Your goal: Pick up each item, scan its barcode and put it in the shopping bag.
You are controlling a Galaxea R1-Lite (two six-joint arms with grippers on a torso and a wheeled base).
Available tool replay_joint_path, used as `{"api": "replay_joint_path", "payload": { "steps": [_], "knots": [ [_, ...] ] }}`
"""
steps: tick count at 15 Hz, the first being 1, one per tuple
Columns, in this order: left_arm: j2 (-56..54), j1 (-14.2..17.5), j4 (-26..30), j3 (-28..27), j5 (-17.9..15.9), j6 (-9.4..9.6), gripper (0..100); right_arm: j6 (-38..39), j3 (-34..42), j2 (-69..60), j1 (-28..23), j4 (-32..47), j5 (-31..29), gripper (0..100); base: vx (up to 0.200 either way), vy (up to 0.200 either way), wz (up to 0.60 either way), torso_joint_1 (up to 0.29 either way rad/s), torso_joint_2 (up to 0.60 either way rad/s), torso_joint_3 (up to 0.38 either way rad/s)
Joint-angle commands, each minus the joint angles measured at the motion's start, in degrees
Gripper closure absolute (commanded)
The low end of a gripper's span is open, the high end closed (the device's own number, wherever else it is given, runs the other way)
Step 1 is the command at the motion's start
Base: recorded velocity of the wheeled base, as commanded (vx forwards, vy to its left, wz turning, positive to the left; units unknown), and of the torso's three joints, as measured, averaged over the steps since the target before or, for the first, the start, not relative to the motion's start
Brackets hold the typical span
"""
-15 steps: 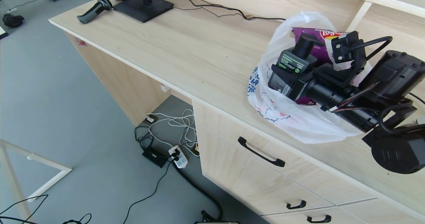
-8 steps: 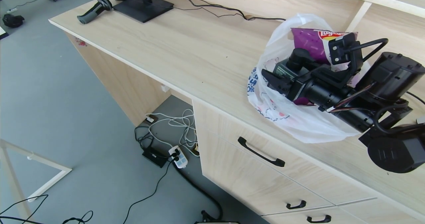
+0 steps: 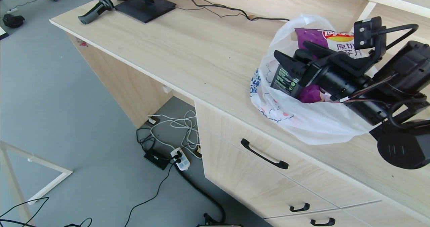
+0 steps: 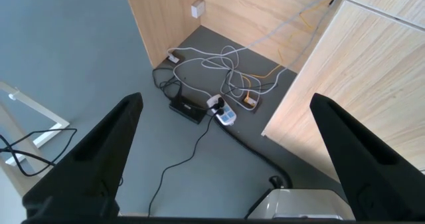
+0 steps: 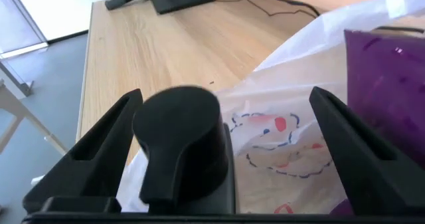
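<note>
The bottle [image 3: 285, 79] sits inside the bag [image 3: 295, 122], at the end of the desk [image 3: 201, 52] on the robot's right. It leans against the purple chips [image 3: 315, 38]. Its long axis is tilted, with the base sunk in the bag and the black cap [image 5: 182, 141] uppermost, toward the right hand [image 3: 291, 48].

That hand is directly over the bottle's top, fingers spread wide and gripping nothing. In the right wrist view the cap lies between the fingers: it is just beside one finger [image 5: 99, 161], though I cannot tell whether they touch, and well apart from the other [image 5: 358, 151].

So the bottle looks delivered, and the coming move turns on this overlap. The hand probably needs to back out along its own line, away from the cap, so that the near finger does not drag the cap or snag the bag's thin plastic.

The left hand [image 4: 226, 101] is far off the work. It hangs open over the floor beside the desk's drawers, above a tangle of cables [image 4: 219, 108]. The right arm is plainly the nearer one.
</note>
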Motion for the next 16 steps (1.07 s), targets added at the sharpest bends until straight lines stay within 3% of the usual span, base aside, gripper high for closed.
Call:
{"api": "replay_joint_path", "payload": {
  "steps": [1,5,8,13,16],
  "knots": [
    [0.09,0.02,-0.01,0.00,0.05,0.02,0,0.68,-1.65,-1.73,-0.19,-0.17,0.10,0,0.000,0.000,0.00,0.000,0.00,0.000],
    [0.09,0.02,-0.01,0.00,0.05,-0.24,0,0.95,0.02,-7.27,-0.37,-0.17,-0.17,0,0.000,0.000,0.00,0.000,0.00,0.000],
    [0.09,0.02,0.08,0.00,0.05,-0.51,0,-1.16,2.92,-16.05,-4.06,0.27,0.45,0,0.000,0.000,0.00,0.000,0.00,0.000],
    [0.09,0.02,0.16,0.00,0.05,-0.51,0,-3.62,32.01,-28.89,-3.53,0.45,-1.75,0,0.000,0.000,0.00,0.000,0.00,0.000],
    [0.09,0.02,0.16,0.00,-0.04,-0.42,0,-3.01,50.38,-27.22,3.68,0.45,-10.71,0,0.000,0.000,0.00,0.000,0.00,0.000]
  ]
}}
